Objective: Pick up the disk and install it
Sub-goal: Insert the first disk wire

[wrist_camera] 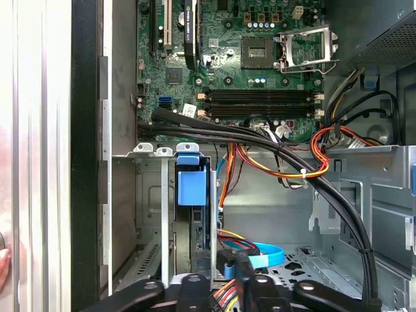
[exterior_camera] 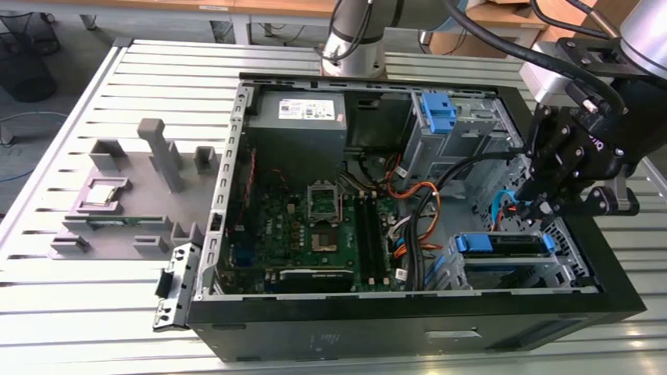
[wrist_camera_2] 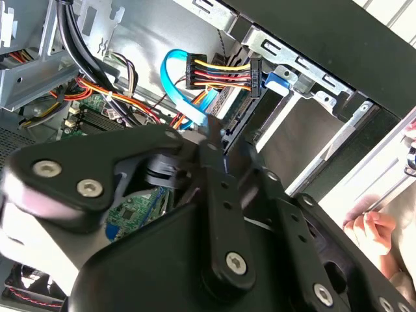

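Note:
The disk [exterior_camera: 505,245], nearly black with a blue rail bracket, sits in the drive cage at the front corner of the open computer case [exterior_camera: 312,344], on the exterior view's right. Its blue bracket tab [wrist_camera: 192,185] faces the motherboard in the first wrist view. A connector with coloured wires [wrist_camera_2: 221,73] and a light blue cable [wrist_camera_2: 179,84] reach the disk's edge [wrist_camera_2: 239,114]. My gripper [exterior_camera: 535,208] hangs just above the disk, inside the case. Its fingers look shut, with the tips [wrist_camera_2: 211,133] at the end of the blue cable. Whether they pinch it is hidden.
The motherboard [exterior_camera: 312,226], a grey power supply box [exterior_camera: 300,117] and an upright blue latch [exterior_camera: 438,109] fill the case. Black cable bundles [wrist_camera: 273,140] cross beside the cage. A grey fixture [exterior_camera: 136,195] lies on the slatted table. A person's hand [wrist_camera_2: 370,227] is beyond the case wall.

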Controlling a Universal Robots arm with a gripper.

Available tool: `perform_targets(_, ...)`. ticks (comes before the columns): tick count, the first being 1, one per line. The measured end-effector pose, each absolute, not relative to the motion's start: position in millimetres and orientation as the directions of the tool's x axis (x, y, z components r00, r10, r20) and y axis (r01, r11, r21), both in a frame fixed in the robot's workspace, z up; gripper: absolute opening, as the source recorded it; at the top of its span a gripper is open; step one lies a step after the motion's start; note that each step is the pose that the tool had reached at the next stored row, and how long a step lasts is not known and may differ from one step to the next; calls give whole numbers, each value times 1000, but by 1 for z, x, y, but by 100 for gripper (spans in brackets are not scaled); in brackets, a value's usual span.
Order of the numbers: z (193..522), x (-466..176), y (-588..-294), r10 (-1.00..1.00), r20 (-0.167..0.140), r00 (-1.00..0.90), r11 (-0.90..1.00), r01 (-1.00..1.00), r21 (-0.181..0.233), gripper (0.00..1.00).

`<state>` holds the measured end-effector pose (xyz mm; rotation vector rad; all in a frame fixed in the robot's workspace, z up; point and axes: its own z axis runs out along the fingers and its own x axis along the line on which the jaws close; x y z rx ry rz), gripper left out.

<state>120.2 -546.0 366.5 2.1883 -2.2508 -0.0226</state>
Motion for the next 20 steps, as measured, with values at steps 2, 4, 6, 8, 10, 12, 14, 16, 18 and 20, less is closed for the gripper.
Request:
perform_targets(2,366,120,-546,-1000,-8,-28,28,-1000,12,27)
perform_targets(4,366,120,-546,-1000,-8,-28,28,-1000,12,16)
perform_targets(6,366,120,-546,-1000,-8,-28,28,-1000,12,11)
perform_targets(8,366,120,-546,-1000,-8,-28,28,-1000,12,11)
perform_targets(10,366,120,-546,-1000,-8,-28,28,-1000,12,11)
perform_targets(12,366,120,-546,-1000,-8,-28,28,-1000,12,11)
perform_targets(14,367,120,-546,-1000,-8,-28,28,-1000,12,11)
perform_targets(16,367,120,-546,-1000,-8,-28,28,-1000,12,11)
perform_targets(18,366,120,-546,-1000,-8,-28,28,-1000,12,11)
perform_targets(20,366,120,-546,-1000,-8,-28,28,-1000,12,11)
